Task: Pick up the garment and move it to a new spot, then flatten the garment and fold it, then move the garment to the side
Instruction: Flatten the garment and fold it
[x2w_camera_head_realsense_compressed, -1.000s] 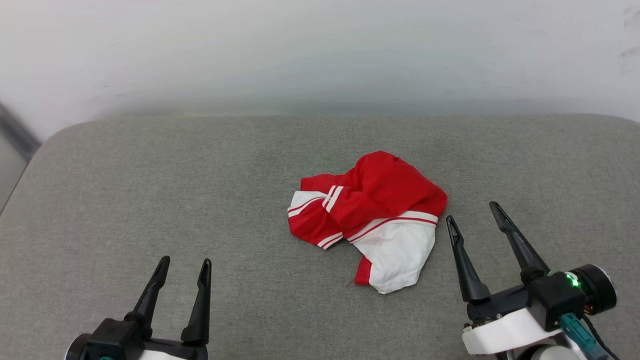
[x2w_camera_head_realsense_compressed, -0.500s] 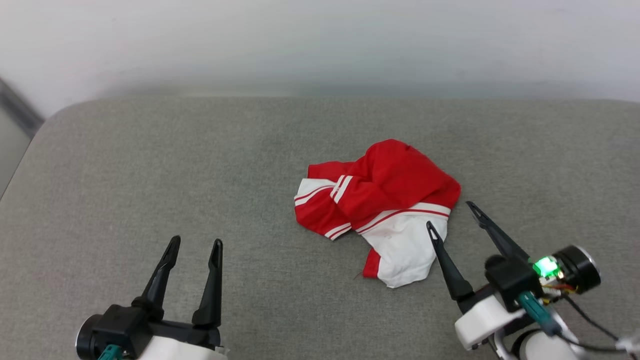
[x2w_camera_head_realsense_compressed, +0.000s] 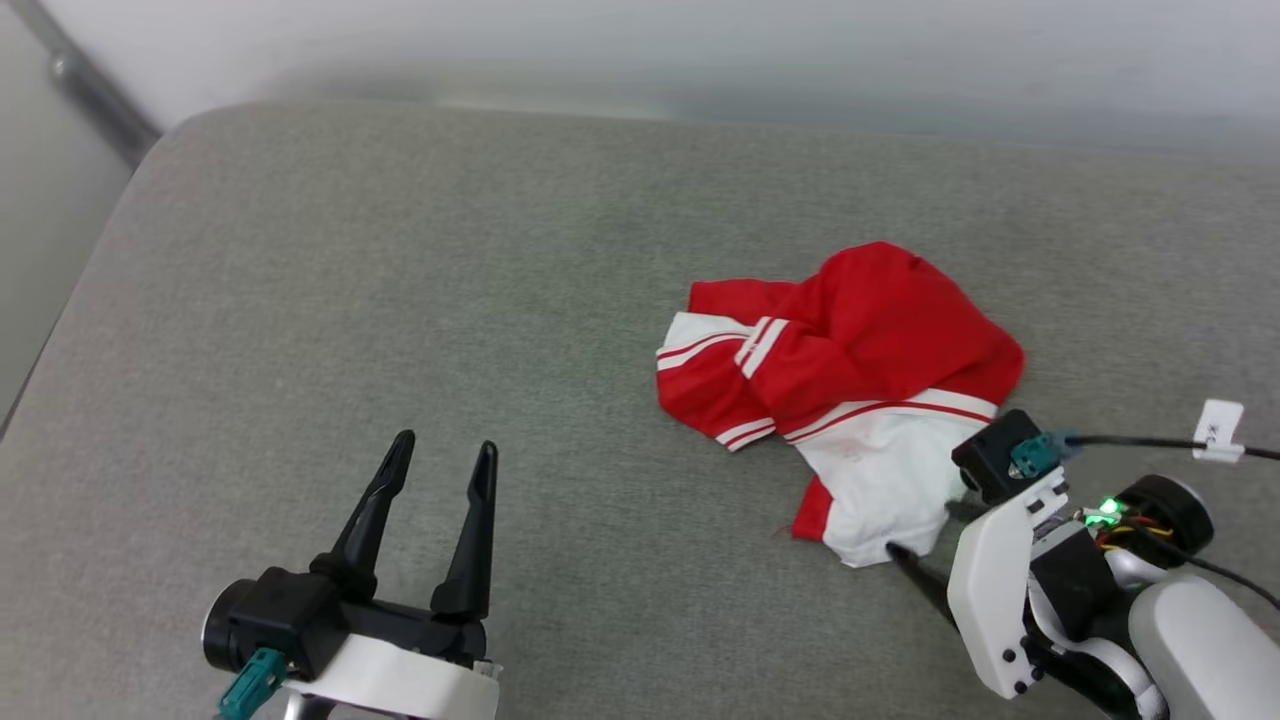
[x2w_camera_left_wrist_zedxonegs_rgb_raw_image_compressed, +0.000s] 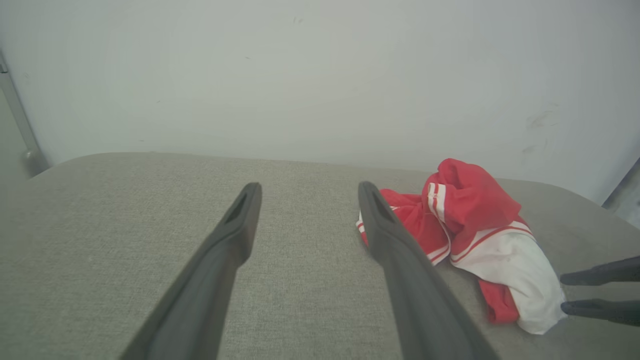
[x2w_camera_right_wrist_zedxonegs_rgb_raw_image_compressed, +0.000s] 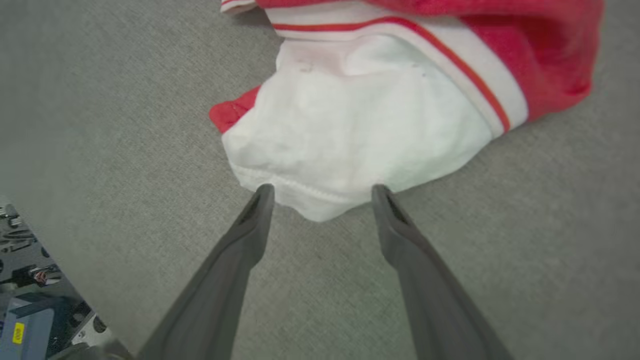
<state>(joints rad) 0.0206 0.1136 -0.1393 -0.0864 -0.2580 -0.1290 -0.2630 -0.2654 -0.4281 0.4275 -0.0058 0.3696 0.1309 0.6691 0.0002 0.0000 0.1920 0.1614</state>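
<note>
Ahead of the right gripper (x2w_camera_head_realsense_compressed: 925, 530) in the head view, the garment (x2w_camera_head_realsense_compressed: 860, 350) lies crumpled on the grey cushion (x2w_camera_head_realsense_compressed: 400, 250). The gripper has swung round and dropped from beside the heap to its near white flap, where the wrist hides all but one dark finger. The whole picture has slid too, but that is the camera turning; the heap keeps its shape and has not been moved. Well off to the other side, the left gripper (x2w_camera_head_realsense_compressed: 445, 445) stands spread wide and holds nothing. Seen along the left gripper (x2w_camera_left_wrist_zedxonegs_rgb_raw_image_compressed: 310, 187) in its wrist view, the garment (x2w_camera_left_wrist_zedxonegs_rgb_raw_image_compressed: 475, 210) lies ahead and to the right, well apart, and the right gripper (x2w_camera_left_wrist_zedxonegs_rgb_raw_image_compressed: 563, 293) points at the white flap from the far side, just beside it. In the right wrist view the right gripper (x2w_camera_right_wrist_zedxonegs_rgb_raw_image_compressed: 322, 190) is wide open, and the stitched white hem of the garment (x2w_camera_right_wrist_zedxonegs_rgb_raw_image_compressed: 360, 115) pokes toward the gap between its fingertips; whether they touch the cloth is unclear. The pick-up looks just begun: nothing is gripped, and the next move calls for pushing in over the hem and closing, though a thin edge could slip free.
</note>
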